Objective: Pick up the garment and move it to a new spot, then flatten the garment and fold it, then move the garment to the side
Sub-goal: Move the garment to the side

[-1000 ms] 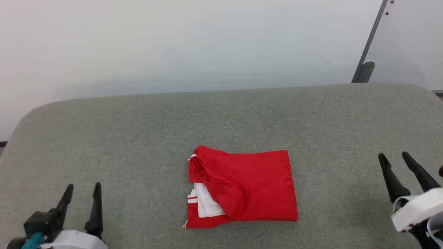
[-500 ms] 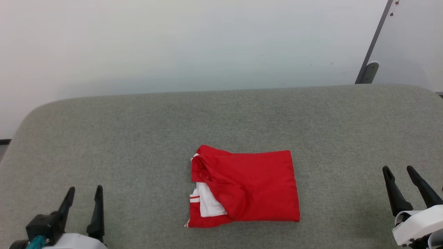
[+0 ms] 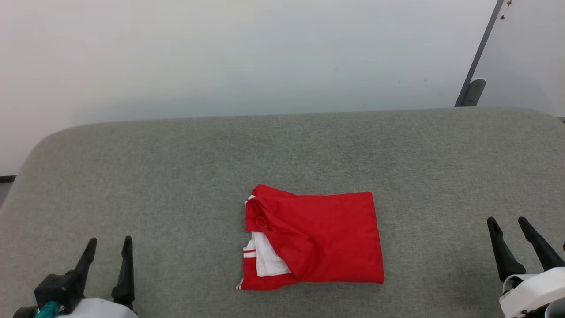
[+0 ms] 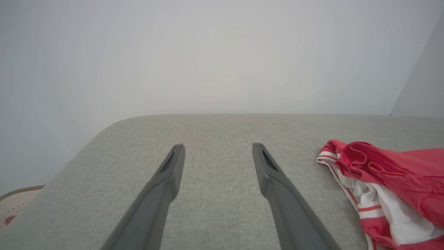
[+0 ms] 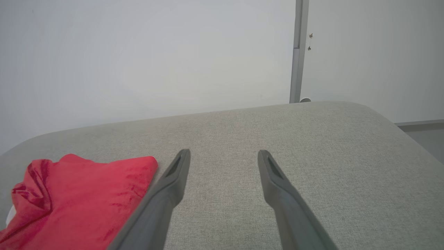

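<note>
While both arms sit low at the near corners, the garment (image 3: pixel 322 238) lies folded into a rough rectangle in the middle of the grey fabric-covered counter (image 3: pixel 176 176), nearer its front than its back. Its far and right edges run fairly straight and its right corners are neat. Its left edge is bunched, with a white sleeve and red-striped trim poking out from under the red top layer.

The left gripper (image 3: pixel 110 240) is at the lower left with its jaws apart and nothing between them, well apart from the shirt's left edge. The right gripper (image 3: pixel 506 219) is at the lower right, its jaws also spread and empty, well clear of the shirt's right edge.

Bare counter stretches on both sides of the shirt, with a broad band behind it up to the far edge. That far edge curves down into rounded corners at the left and right. A pale wall (image 3: pixel 220 53) rises just past it, and a slanted grey post (image 3: pixel 479 53) stands by the far right corner.
</note>
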